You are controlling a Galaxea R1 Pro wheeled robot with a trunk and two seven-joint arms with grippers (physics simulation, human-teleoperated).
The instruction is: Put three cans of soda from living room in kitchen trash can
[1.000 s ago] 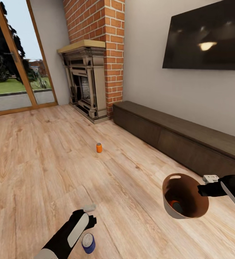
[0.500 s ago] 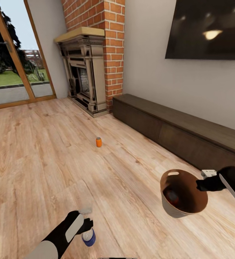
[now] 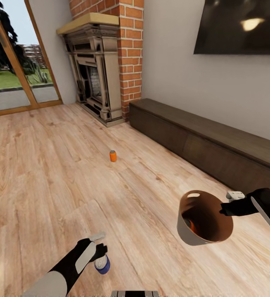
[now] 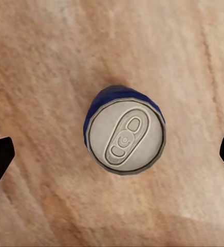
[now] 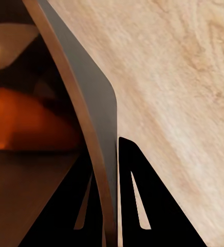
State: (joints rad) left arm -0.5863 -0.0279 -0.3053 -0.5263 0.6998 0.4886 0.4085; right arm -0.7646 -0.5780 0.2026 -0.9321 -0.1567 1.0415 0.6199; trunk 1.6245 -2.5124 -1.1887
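Presently, items as found:

Blue can (image 4: 125,131): upright on the wood floor (image 3: 48,173), lower centre-left of the head frame. In the left wrist frame its silver top sits centred between the two dark fingertips at the frame's side edges.

Left hand (image 3: 101,250): low at the bottom left of the head frame, poised directly over the blue can, fingers spread wide and apart from the can wall.

Pail (image 3: 188,237): lower right of the head frame, lifted clear of the floor and tilted, mouth turned toward the camera. One orange can (image 5: 30,126) lies on its side inside.

Right hand (image 5: 111,206): arm reaching in from the right edge; fingers pressed on the pail's rim wall, one inside, one outside.

Second orange can (image 3: 113,155): upright on the floor mid-frame, well apart from both hands, short of the fireplace (image 3: 91,70).

Risks, judged:
- The pail is held by a thin rim pinch; further tilt could roll the orange can out, or the rim could slip.
- A descent off-centre could tip the blue can, which would then roll on the smooth floor.
- Closing too high may catch only the lid edge.
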